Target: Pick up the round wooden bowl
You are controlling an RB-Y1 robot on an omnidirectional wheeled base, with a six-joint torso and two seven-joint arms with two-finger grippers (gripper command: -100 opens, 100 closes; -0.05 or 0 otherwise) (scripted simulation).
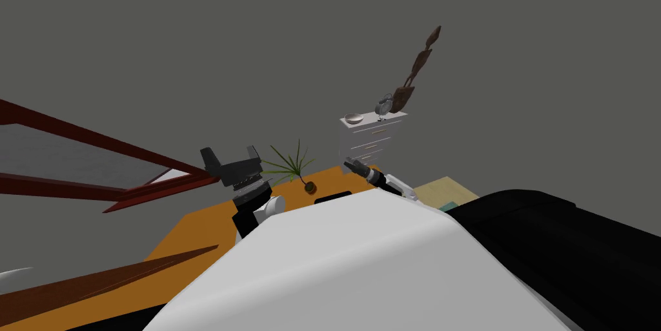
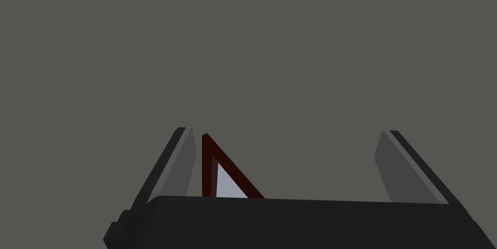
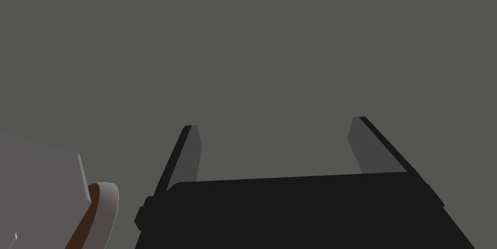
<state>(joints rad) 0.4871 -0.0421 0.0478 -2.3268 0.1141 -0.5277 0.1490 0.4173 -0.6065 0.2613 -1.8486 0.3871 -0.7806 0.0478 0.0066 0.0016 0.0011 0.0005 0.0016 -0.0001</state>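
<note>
L gripper (image 1: 230, 153): fingers spread, empty.
R gripper (image 1: 352, 164): fingers spread, empty.
Bowl (image 1: 353, 118): pale, atop drawer unit (image 1: 377, 143); beyond R gripper tips, well apart.
Risk 1: reach prob. short w/o closing in, so grasp misses.
Risk 2: thin blades may slip on curved rim.
Risk 3: clock (image 1: 385, 105) near Bowl; wide approach could knock it.

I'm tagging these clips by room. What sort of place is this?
Probably a furnished room in a house, perhaps a bedroom: a white chest of drawers carrying a bowl and a clock, a potted plant, and a red-framed window.
</note>
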